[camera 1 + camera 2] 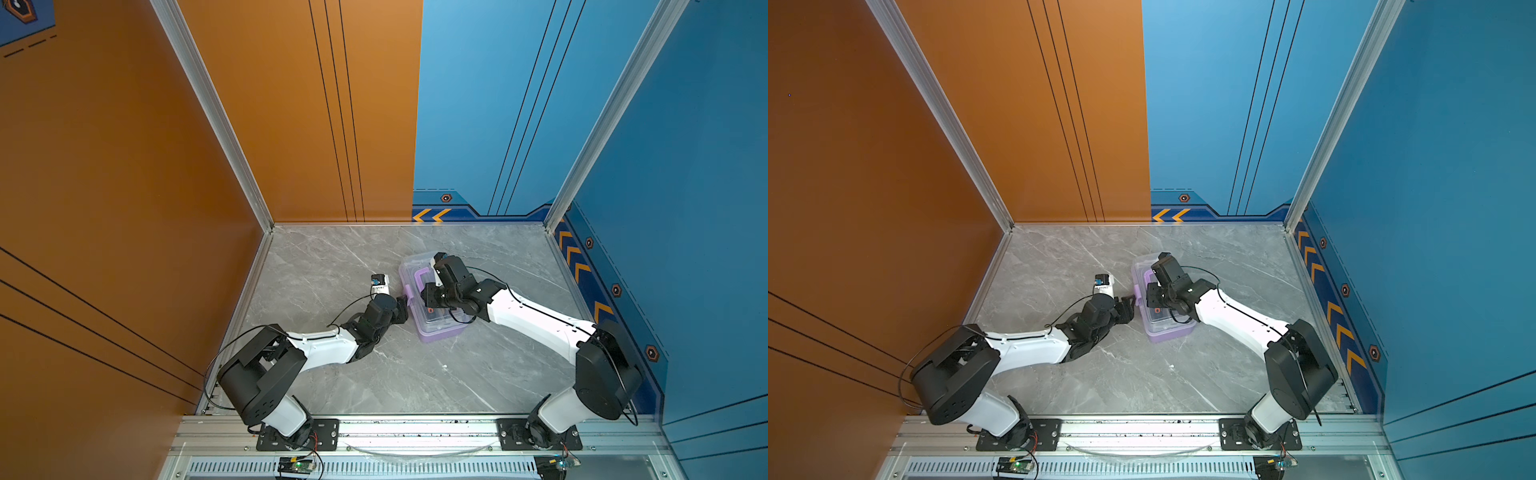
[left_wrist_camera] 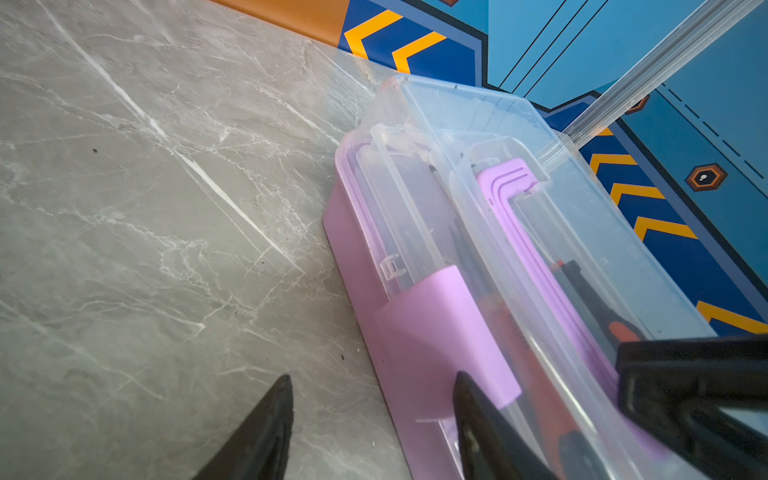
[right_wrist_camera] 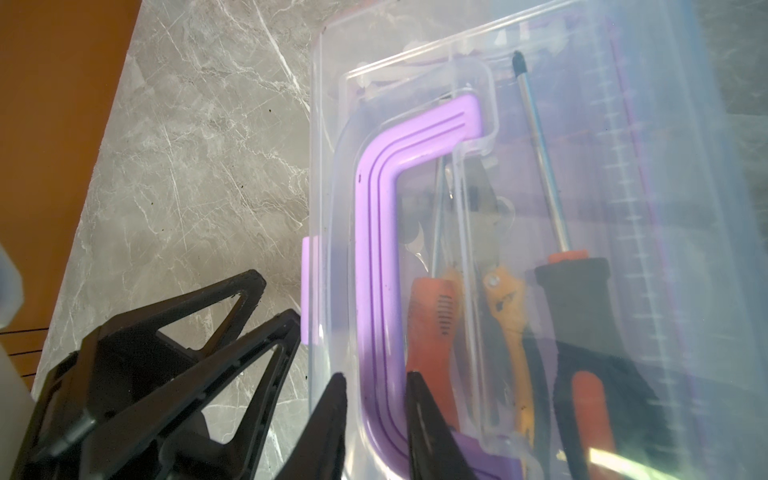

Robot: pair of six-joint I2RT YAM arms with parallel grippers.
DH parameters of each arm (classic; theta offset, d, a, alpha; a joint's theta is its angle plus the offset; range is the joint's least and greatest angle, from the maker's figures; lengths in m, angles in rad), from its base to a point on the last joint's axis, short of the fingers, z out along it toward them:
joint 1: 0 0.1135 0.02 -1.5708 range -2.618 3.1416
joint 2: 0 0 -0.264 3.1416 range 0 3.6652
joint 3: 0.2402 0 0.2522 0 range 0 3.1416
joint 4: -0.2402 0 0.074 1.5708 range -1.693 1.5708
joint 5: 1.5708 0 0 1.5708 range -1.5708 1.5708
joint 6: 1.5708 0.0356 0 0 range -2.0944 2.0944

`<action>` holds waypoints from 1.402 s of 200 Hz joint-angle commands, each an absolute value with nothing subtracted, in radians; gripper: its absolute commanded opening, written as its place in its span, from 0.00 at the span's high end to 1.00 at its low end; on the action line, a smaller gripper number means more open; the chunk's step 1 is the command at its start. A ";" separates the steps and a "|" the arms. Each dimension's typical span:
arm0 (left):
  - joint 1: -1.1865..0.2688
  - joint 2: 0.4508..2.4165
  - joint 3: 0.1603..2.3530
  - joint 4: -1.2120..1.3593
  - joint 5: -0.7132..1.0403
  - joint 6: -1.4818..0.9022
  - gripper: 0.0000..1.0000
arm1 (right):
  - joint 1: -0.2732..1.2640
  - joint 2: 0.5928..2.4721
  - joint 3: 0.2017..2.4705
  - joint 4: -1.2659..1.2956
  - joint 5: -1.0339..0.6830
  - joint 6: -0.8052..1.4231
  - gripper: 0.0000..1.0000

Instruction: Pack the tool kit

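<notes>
Grey marble tabletop (image 1: pixel 332 270), near whose middle the lidded lilac tool kit (image 1: pixel 440 334) is set, its purple handle (image 3: pixel 376 216) straddled by the part-open right gripper (image 3: pixel 376 386), seemingly for steadying, while its side latch (image 2: pixel 436 324) is met by the left gripper (image 2: pixel 374 376), jaws held apart.

Top views look down from high; wrist cameras sit close, sharing the lilac case (image 2: pixel 357 266).
</notes>
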State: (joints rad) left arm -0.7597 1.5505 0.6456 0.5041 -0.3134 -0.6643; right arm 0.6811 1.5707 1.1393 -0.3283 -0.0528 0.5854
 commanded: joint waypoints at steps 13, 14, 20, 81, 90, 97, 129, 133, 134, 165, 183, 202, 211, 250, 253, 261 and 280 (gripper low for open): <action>-0.776 1.572 0.674 0.503 -0.294 -0.690 0.38 | 0.690 1.592 1.121 -0.352 -0.068 0.603 0.73; -0.776 1.571 0.675 0.503 -0.294 -0.690 0.38 | 0.690 1.592 1.121 -0.352 -0.067 0.603 0.72; -0.776 1.572 0.674 0.503 -0.295 -0.692 0.38 | 0.690 1.592 1.120 -0.352 -0.067 0.603 0.72; -0.776 1.558 0.672 0.503 -0.297 -0.693 0.38 | 0.692 1.591 1.121 -0.353 -0.066 0.603 0.72; -0.776 1.556 0.673 0.503 -0.298 -0.695 0.38 | 0.692 1.592 1.121 -0.353 -0.067 0.603 0.72; -0.775 1.555 0.672 0.503 -0.298 -0.695 0.38 | 0.692 1.592 1.121 -0.353 -0.066 0.603 0.73; -0.777 1.551 0.675 0.503 -0.299 -0.695 0.38 | 0.693 1.594 1.121 -0.355 -0.066 0.603 0.72; -0.776 1.549 0.675 0.503 -0.300 -0.696 0.38 | 0.693 1.594 1.120 -0.355 -0.067 0.603 0.72; -0.776 1.549 0.675 0.503 -0.301 -0.695 0.38 | 0.693 1.594 1.120 -0.355 -0.067 0.603 0.72; -0.776 1.543 0.673 0.503 -0.303 -0.699 0.37 | 0.693 1.595 1.123 -0.357 -0.066 0.602 0.72; -0.776 1.542 0.670 0.503 -0.306 -0.703 0.37 | 0.695 1.598 1.124 -0.356 -0.066 0.603 0.72; -0.777 1.538 0.669 0.503 -0.306 -0.703 0.37 | 0.695 1.599 1.125 -0.356 -0.067 0.603 0.72; -0.776 1.534 0.668 0.503 -0.307 -0.704 0.37 | 0.695 1.600 1.126 -0.359 -0.067 0.603 0.72; -0.778 1.520 0.663 0.503 -0.317 -0.705 0.37 | 0.695 1.603 1.126 -0.358 -0.066 0.603 0.71; -0.777 1.520 0.663 0.503 -0.317 -0.706 0.37 | 0.695 1.603 1.126 -0.358 -0.066 0.602 0.71; -0.778 1.522 0.663 0.503 -0.316 -0.707 0.37 | 0.695 1.603 1.127 -0.358 -0.067 0.603 0.71; -0.779 1.523 0.665 0.503 -0.316 -0.710 0.37 | 0.695 1.602 1.125 -0.358 -0.066 0.603 0.71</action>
State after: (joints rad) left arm -0.7650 1.5429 0.6456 0.5037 -0.3218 -0.7029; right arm 0.6819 1.5768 1.1393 -0.3206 -0.0525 0.5854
